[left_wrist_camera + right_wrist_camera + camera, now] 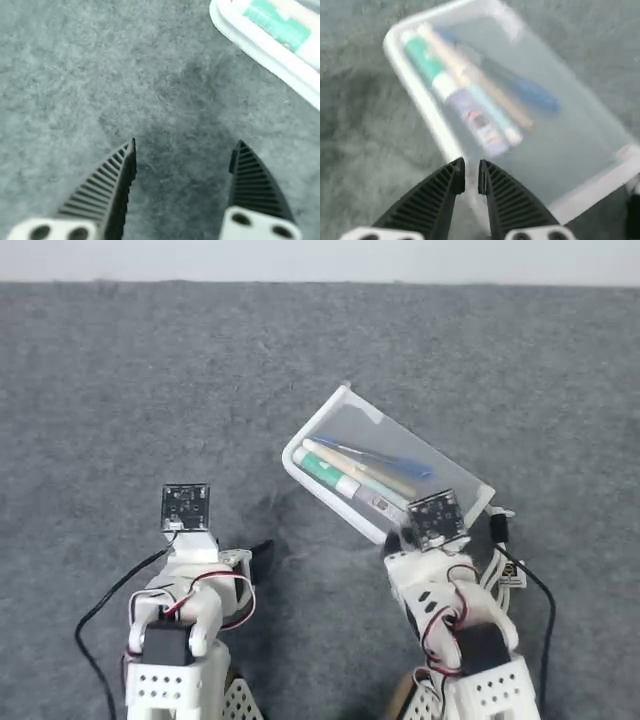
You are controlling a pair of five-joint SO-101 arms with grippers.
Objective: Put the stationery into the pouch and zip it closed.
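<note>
As its wrist view shows, left hand (186,144) gapes.

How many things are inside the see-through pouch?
4 I can tell, side by side: a green-and-white marker at the pouch edge, a light-blue pen, a beige stick in the middle, a blue pen beyond. Others may be hidden.

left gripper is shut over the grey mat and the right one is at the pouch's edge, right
No: the left gripper is open, jaws apart over the mat, as the left wrist view shows. The right gripper is at the edge of the pouch.
</note>
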